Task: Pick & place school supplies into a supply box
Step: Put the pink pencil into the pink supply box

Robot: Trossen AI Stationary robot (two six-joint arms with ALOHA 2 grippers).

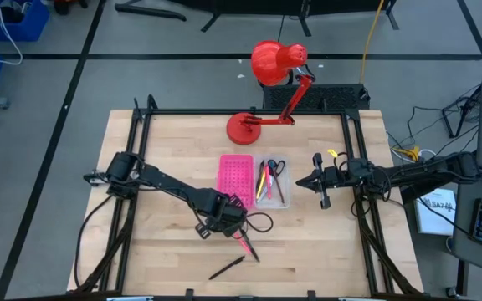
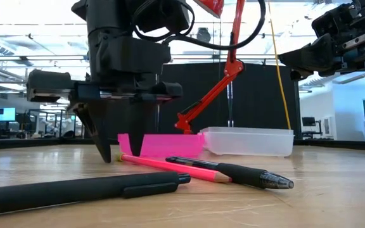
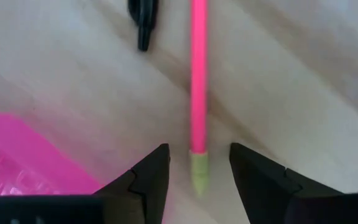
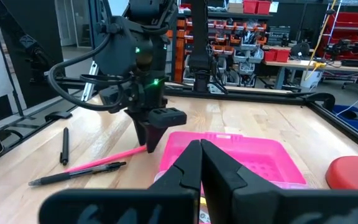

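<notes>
While fingers leave its sides in view, left gripper (image 3: 199,165) straddles pink pencil (image 3: 198,74)

Beside the pink pencil (image 3: 198,81), a black pen (image 3: 144,20) is cut off by the frame edge in the left wrist view, and the tray's (image 1: 273,183) contents are too small to distinguish.

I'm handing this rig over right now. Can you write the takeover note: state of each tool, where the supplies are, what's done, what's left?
Left tool: open, lowered over the eraser end of the pink pencil, fingers either side, not yet closed.
Right tool: shut, empty, waiting beside the clear tray.
Done: several pens and the scissors lie in the clear tray, next to the pink half.
Left: the pink pencil, the black pen crossing it, and another black pen near the table's front edge.
</notes>
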